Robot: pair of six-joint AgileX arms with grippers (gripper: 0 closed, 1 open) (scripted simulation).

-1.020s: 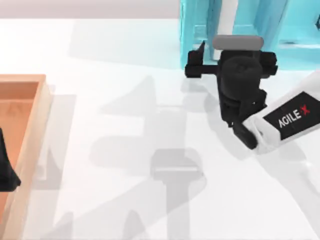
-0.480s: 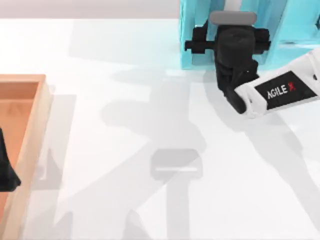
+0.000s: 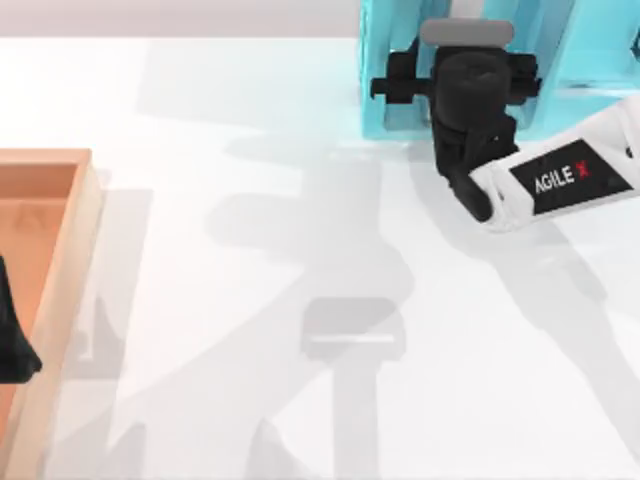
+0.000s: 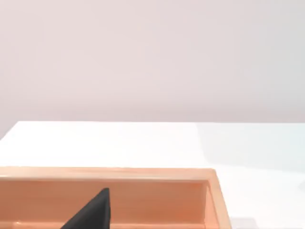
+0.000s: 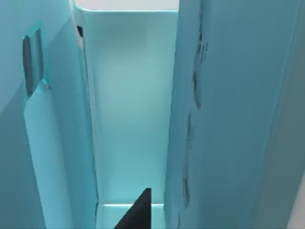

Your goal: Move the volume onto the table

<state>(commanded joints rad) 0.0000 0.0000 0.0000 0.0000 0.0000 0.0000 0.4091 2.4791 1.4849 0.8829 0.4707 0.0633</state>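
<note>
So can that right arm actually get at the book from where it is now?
Probably yes. The right gripper is already up against the light-blue shelf at the table's far edge, and its wrist camera looks straight into a compartment beside what seems to be the book. Nothing blocks it.

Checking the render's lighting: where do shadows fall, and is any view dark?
Top view: soft grey shadows of both arms cross the plain white table, only faint below the right gripper at the light-blue compartmented shelf. Left wrist view: evenly lit orange-brown wooden tray, faint shading on the table. Right wrist view: bright teal walls, none dark.
</note>
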